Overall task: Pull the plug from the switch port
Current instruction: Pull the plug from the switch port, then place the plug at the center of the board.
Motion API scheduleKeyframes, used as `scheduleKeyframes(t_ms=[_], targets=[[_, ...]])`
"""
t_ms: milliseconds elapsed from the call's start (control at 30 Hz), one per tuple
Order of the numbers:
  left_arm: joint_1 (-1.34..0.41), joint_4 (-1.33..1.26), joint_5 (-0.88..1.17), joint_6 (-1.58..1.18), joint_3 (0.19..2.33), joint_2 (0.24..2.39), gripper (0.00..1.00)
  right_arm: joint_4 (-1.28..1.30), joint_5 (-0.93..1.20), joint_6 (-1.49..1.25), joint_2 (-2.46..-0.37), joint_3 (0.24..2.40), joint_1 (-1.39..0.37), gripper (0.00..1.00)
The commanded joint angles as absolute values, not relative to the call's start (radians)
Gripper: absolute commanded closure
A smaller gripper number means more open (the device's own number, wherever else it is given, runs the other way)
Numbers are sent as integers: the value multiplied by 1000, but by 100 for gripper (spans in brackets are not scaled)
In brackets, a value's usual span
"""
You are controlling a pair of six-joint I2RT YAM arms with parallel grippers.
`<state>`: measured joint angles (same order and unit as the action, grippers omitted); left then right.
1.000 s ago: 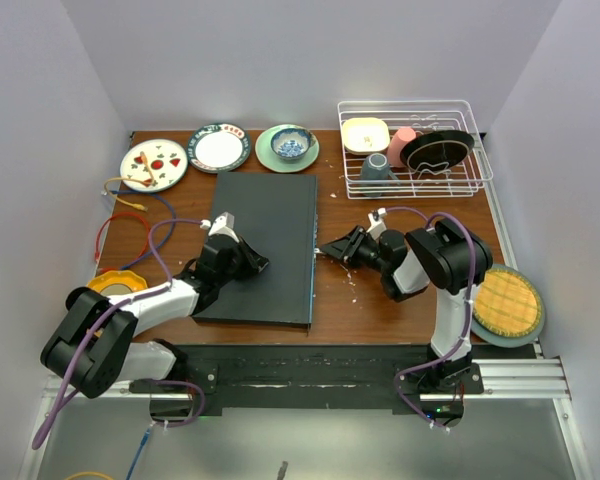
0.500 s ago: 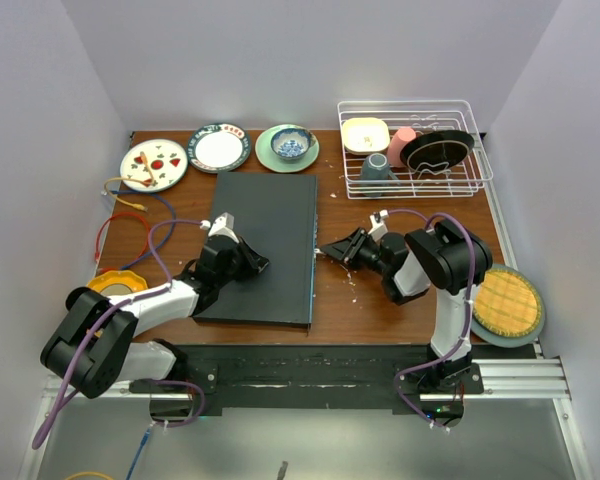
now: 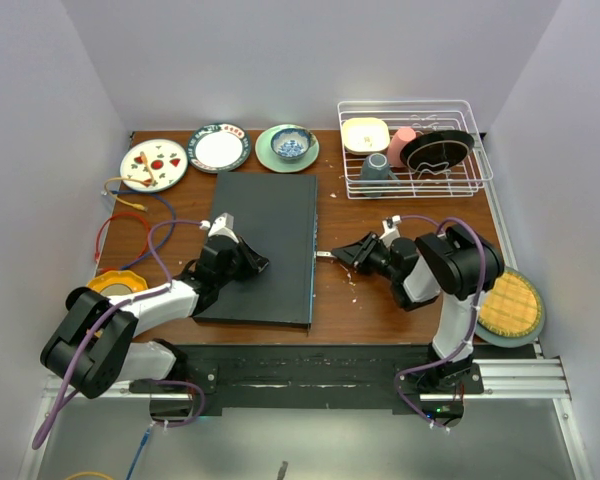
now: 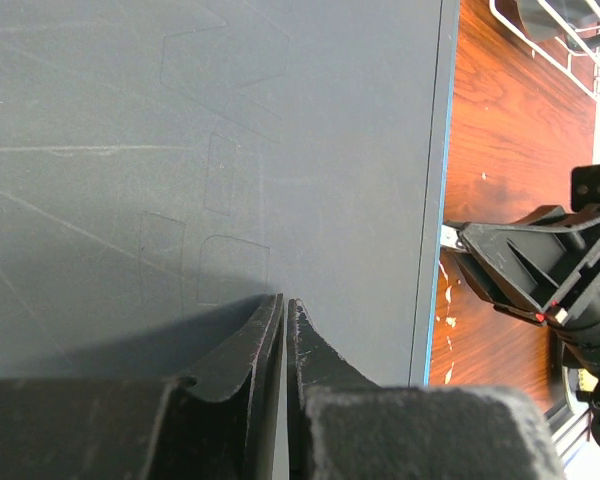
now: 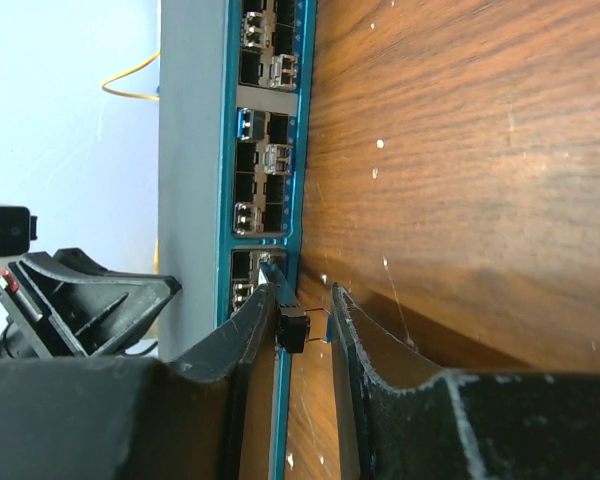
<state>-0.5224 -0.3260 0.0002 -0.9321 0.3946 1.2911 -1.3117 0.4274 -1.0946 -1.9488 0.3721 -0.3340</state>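
Note:
The switch [image 3: 265, 240] is a broad flat black box in the middle of the table. Its bluish socket side [image 5: 270, 150] faces right. My left gripper [image 3: 260, 264] is shut and empty, its tips [image 4: 283, 305] resting on the switch top [image 4: 230, 150]. My right gripper [image 3: 352, 252] is just right of the socket side, shut on a small plug [image 5: 295, 328]. The plug has a black end and a thin metal body. Its silver tip [image 3: 325, 254] is still partly in its socket, with no gap in the left wrist view [image 4: 448, 237].
A white wire dish rack [image 3: 415, 150] with cups and bowls stands at the back right. Plates [image 3: 153, 163] and a blue bowl [image 3: 292, 145] line the back. Coloured cables [image 3: 120, 215] lie at the left, a yellow dish [image 3: 115, 283] at the near left, a yellow woven plate [image 3: 508, 303] at the right.
My right gripper has moved right, away from the switch's socket side, drawing the plug partly out. The left gripper has stayed on the switch top.

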Motion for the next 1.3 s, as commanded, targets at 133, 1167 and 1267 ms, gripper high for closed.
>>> scheduleKeyframes(t_ms=[133,1167,1267], targets=[[-525,-202,29,-923,351,1301,89,-1177,342,-1002,-1735,339,-330,100],[-526,-426,146,-982,261,1385,89,-57,-133,-742,-1218,549,-104,99],[-526,-436,155,-982,258,1391,89,-41,-132,-741,-1212,555,-103,69]])
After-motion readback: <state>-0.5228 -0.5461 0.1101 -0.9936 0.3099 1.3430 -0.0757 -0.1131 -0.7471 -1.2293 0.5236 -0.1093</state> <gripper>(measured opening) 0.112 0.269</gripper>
